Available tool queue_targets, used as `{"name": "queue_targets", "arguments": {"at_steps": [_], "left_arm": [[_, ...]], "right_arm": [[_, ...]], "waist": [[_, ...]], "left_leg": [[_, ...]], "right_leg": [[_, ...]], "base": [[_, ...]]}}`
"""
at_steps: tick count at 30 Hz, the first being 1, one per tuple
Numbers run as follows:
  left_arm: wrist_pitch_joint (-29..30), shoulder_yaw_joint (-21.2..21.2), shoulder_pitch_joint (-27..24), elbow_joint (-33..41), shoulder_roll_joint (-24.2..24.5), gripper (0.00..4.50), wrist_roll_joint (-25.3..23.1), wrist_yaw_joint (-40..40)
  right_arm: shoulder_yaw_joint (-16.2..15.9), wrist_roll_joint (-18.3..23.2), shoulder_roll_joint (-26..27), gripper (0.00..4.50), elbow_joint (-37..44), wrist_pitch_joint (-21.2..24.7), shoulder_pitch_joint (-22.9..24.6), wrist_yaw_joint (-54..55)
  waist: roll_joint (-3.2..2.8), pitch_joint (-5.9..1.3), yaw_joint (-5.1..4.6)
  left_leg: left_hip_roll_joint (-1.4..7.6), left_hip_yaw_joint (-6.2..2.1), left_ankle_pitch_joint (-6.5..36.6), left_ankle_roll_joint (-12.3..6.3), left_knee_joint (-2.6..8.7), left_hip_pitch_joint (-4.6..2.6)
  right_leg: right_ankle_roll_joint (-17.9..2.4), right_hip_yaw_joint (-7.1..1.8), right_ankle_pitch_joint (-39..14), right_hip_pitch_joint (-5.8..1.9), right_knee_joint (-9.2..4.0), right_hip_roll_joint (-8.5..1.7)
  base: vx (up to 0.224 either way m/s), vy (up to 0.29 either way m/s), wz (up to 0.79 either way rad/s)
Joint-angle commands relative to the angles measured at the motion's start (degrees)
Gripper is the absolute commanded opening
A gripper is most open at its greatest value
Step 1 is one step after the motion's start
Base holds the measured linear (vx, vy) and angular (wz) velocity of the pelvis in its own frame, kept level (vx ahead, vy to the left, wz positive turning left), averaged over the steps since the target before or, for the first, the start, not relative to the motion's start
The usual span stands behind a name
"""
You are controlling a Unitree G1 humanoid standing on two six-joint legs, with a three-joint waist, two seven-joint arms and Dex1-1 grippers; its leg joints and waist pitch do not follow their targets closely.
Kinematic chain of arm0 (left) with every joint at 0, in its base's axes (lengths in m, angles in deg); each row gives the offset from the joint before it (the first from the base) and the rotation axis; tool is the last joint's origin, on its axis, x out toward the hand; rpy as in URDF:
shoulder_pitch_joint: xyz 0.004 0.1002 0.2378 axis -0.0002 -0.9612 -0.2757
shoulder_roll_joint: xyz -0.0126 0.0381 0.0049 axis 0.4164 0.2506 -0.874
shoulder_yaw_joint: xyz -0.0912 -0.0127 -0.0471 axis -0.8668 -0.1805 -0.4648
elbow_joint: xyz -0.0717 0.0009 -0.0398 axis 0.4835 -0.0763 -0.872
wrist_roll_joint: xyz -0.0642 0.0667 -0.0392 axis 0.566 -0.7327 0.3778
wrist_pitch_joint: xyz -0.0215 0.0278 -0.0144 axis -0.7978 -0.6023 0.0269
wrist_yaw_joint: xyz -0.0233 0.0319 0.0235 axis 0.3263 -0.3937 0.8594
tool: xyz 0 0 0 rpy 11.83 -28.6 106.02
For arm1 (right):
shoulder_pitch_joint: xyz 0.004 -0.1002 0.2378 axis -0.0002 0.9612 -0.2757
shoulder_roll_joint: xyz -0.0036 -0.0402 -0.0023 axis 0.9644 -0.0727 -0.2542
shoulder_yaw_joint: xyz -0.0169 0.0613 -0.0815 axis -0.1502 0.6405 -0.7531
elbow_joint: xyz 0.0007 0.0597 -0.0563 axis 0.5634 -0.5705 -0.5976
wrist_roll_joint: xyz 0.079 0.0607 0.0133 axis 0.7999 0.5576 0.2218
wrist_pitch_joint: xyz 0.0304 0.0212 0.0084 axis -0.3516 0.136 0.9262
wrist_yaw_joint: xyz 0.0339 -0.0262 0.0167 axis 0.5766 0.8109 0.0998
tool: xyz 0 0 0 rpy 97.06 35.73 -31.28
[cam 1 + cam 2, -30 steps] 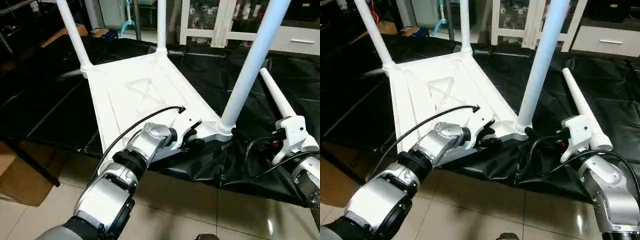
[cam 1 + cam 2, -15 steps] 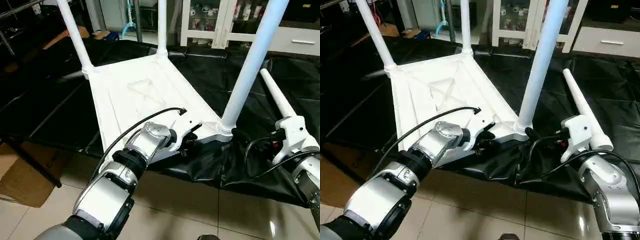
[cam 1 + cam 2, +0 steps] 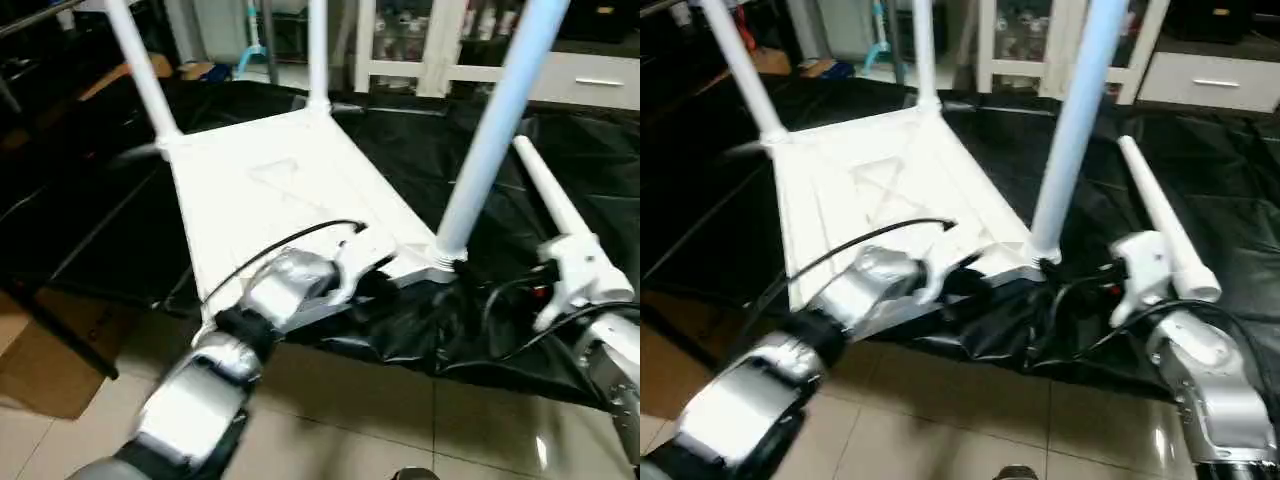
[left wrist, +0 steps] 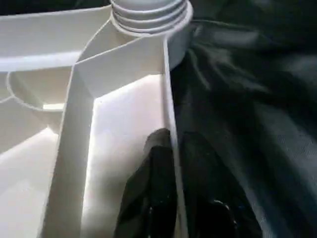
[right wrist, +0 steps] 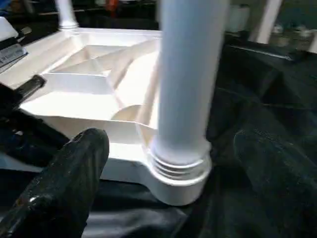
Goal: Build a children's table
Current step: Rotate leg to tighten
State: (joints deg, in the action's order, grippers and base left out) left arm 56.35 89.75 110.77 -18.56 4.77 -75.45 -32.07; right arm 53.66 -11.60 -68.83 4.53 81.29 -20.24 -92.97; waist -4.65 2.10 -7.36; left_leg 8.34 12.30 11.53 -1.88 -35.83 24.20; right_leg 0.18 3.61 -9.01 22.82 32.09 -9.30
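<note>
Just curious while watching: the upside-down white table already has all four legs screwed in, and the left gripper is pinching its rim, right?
Not quite. Three legs stand in the table top; the fourth leg lies loose on the black sheet, as the left eye view shows. The left gripper does straddle the rim.

Black plastic sheet (image 3: 90,230) covers the low worktop, wrinkled and bunched along its near edge, lower centre. Tan tiled floor (image 3: 380,420) across the bottom of the frame, glossy. Brown cardboard box (image 3: 35,365) at lower left, on the floor, partly under the sheet's edge. White glass-door cabinet (image 3: 420,45) at top centre-right, small items behind the glass, too blurred to tell. White drawer front (image 3: 1210,85) with a handle, upper right.
</note>
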Motion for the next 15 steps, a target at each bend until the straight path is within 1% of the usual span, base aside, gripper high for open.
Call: {"name": "queue_targets", "arguments": {"at_steps": [1,2,3,4,5,6,7,8,9,10,11,12,13,14,15], "left_arm": [[-2.42,2.03,-4.04,1.97,3.93,0.11,-1.19,-5.32],[-4.19,2.58,-5.70,4.24,6.05,0.06,-1.22,-7.42],[-5.25,2.83,-6.46,5.16,7.10,0.06,-1.38,-8.24],[-6.18,3.40,-7.71,6.54,8.90,0.06,-1.67,-9.83],[-6.40,3.52,-7.98,6.83,9.28,0.06,-1.68,-10.26],[-6.19,3.72,-8.90,7.87,10.48,0.06,-1.39,-11.97],[-5.22,3.84,-10.18,9.34,12.10,0.06,-0.98,-13.97],[-5.10,3.86,-10.38,9.56,12.34,0.06,-0.91,-14.30],[-4.57,4.21,-12.01,11.53,14.22,0.06,-0.19,-17.16],[-4.68,4.37,-12.59,12.32,14.89,0.06,-0.01,-17.98],[-4.97,4.49,-13.17,13.06,15.49,0.06,0.19,-18.71],[-4.97,4.47,-13.38,13.39,15.66,0.06,0.25,-18.80],[-4.97,4.47,-13.38,13.39,15.66,0.06,0.25,-18.80],[-5.06,4.55,-13.62,13.84,15.89,0.06,0.32,-19.08],[-5.26,4.76,-13.92,14.61,16.20,0.06,0.59,-19.97]], "right_arm": [[-0.97,0.51,0.27,4.43,2.02,0.01,-1.48,-1.07],[-1.36,0.49,0.53,4.43,1.86,0.12,-2.13,-1.25],[-1.47,0.39,0.76,4.43,1.74,0.25,-2.48,-1.42],[-1.79,-0.02,1.01,4.43,1.33,0.18,-3.12,-1.61],[-1.86,-0.06,1.08,4.43,1.24,0.20,-3.25,-1.65],[-2.14,-0.25,1.25,4.43,0.82,0.28,-3.76,-1.74],[-2.83,-1.02,1.28,4.43,-0.02,0.10,-4.54,-1.99],[-2.95,-1.15,1.28,4.43,-0.16,0.07,-4.66,-2.04],[-4.24,-1.59,1.17,4.43,-1.15,0.30,-5.46,-3.30],[-4.96,-1.51,0.98,4.43,-1.35,0.69,-5.67,-4.34],[-6.15,-1.08,0.46,4.43,-1.28,1.62,-5.70,-6.44],[-7.30,-0.75,-0.21,4.43,-1.12,2.32,-5.59,-8.63],[-7.30,-0.75,-0.21,4.43,-1.12,2.32,-5.59,-8.63],[-8.13,-0.75,-0.72,4.43,-1.14,2.55,-5.52,-10.21],[-10.09,-1.35,-1.98,4.43,-1.86,2.29,-5.61,-13.84]], "waist": [[1.95,-3.55,0.22],[2.19,-3.55,0.22],[2.11,-3.39,-0.09],[2.32,-3.33,-0.08],[2.00,-3.43,0.22],[2.16,-3.28,0.23],[1.96,-3.28,0.41],[2.26,-3.24,0.33],[1.94,-3.14,0.40],[2.17,-3.19,0.25],[2.05,-3.21,0.15],[2.14,-3.23,-0.04],[2.10,-3.19,0.03],[2.10,-3.19,0.03],[2.07,-3.37,0.36]], "left_leg": [[4.13,-2.88,17.77,-7.65,5.79,-0.87],[4.24,-3.04,18.00,-7.51,5.90,-1.00],[4.17,-3.02,18.32,-7.51,6.01,-0.82],[4.20,-2.97,19.35,-6.83,6.11,-1.14],[4.32,-3.00,19.87,-6.24,6.08,-1.59],[4.38,-2.87,20.73,-5.13,6.27,-1.86],[4.47,-3.06,20.87,-4.06,6.50,-1.78],[4.47,-3.02,21.15,-3.82,6.58,-1.62],[4.47,-3.14,21.69,-3.01,6.74,-1.65],[4.46,-3.22,22.20,-2.35,6.87,-1.59],[4.46,-3.31,22.24,-2.13,6.91,-1.54],[4.41,-3.38,23.01,-2.01,6.95,-1.43],[4.44,-3.30,23.23,-1.79,6.98,-1.64],[4.44,-3.30,23.23,-1.79,6.98,-1.64],[4.50,-3.07,23.11,-1.47,6.85,-2.13]], "right_leg": [[-9.88,-0.15,-15.16,-2.20,-3.39,-0.21],[-10.11,-0.14,-15.48,-2.20,-3.27,-0.26],[-9.93,-0.15,-16.21,-2.21,-3.28,-0.24],[-9.66,-0.16,-17.66,-1.90,-3.47,-0.15],[-9.80,-0.24,-17.94,-1.70,-3.39,-0.19],[-9.95,-0.37,-18.13,-1.34,-3.50,-0.03],[-10.21,-0.36,-17.63,-1.54,-3.18,-0.02],[-10.20,-0.35,-17.37,-1.57,-3.09,0.07],[-9.96,-0.44,-17.46,-1.52,-3.02,0.00],[-9.90,-0.43,-16.96,-1.60,-2.88,0.03],[-9.97,-0.44,-16.46,-1.66,-2.72,0.01],[-9.97,-0.43,-15.69,-1.85,-2.66,-0.06],[-10.05,-0.52,-15.58,-1.66,-2.80,-0.05],[-10.05,-0.52,-15.58,-1.66,-2.80,-0.05],[-10.79,-0.65,-13.21,-1.43,-2.75,0.08]], "base": [[0.000,0.000,0.00],[0.000,0.000,0.00],[0.000,0.000,0.00],[0.000,0.000,0.00],[0.000,0.000,0.00],[0.000,0.000,0.00],[0.000,0.000,0.00],[0.000,0.000,0.00],[0.000,0.000,0.00],[0.000,0.000,0.00],[0.000,0.000,0.00],[0.000,0.000,0.00],[0.000,0.000,0.00],[0.000,0.000,0.00],[0.000,0.000,0.00]]}}
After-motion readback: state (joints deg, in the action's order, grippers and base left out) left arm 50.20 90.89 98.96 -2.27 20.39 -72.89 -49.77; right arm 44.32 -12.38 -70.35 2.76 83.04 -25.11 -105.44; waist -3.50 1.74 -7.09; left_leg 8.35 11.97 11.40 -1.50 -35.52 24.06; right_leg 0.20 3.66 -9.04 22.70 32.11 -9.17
